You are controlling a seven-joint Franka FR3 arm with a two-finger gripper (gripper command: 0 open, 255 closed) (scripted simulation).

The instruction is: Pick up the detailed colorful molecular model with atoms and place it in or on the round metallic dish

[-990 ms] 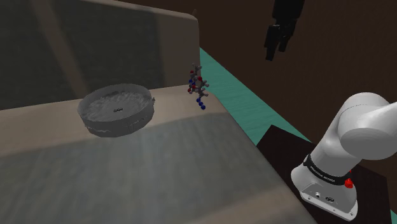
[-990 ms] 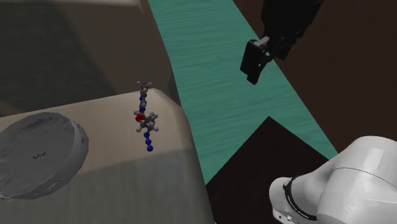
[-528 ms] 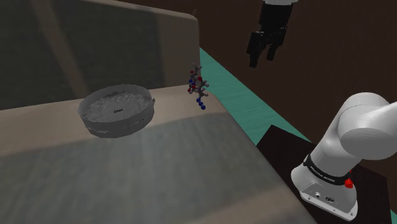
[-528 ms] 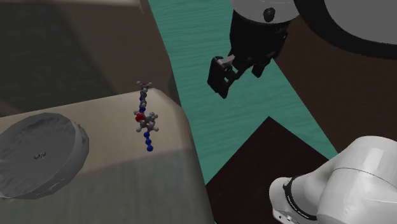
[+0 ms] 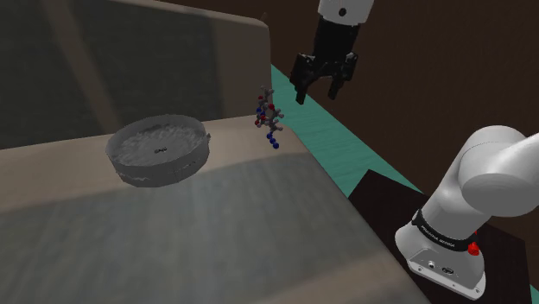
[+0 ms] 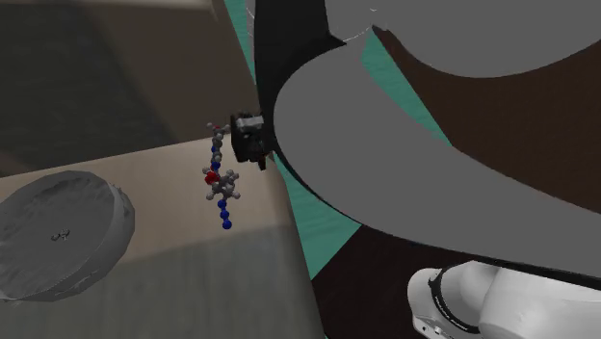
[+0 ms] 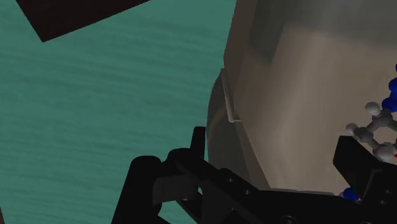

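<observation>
**Spotter:** Where do you have the gripper?

**Operator:** On my shoulder view the gripper point(image 5: 316, 90) hangs above the right-hand edge of the surface point(image 5: 216, 216), about where it meets the teal floor strip point(image 5: 350, 151). It points downward.

**Spotter:** Open or closed?

**Operator:** Open. I see both black fingers point(image 5: 299, 86) standing well apart, and it has hold of nothing. My wrist view agrees: the two fingers come up with bare surface showing in the gap.

**Spotter:** And the molecular model?

**Operator:** The molecular model point(image 5: 269, 117) stands on the surface right at that same edge, near the far corner. It has grey balls and rods, a red atom around the middle and a chain of blue ones at its low end. In the shoulder view it sits below and left of the gripper. In the wrist view the molecular model point(image 7: 378, 124) is right against one finger, and I can't tell whether they touch.

**Spotter:** Second exterior view?

**Operator:** My arm point(image 6: 405, 116) covers much of it. A black fingertip point(image 6: 248, 138) shows just beside the model's top.

**Spotter:** The dish?

**Operator:** The round grey dish point(image 5: 160, 148) rests on the surface, well apart from the model, toward the shoulder view's left. It has a low wall.
</observation>
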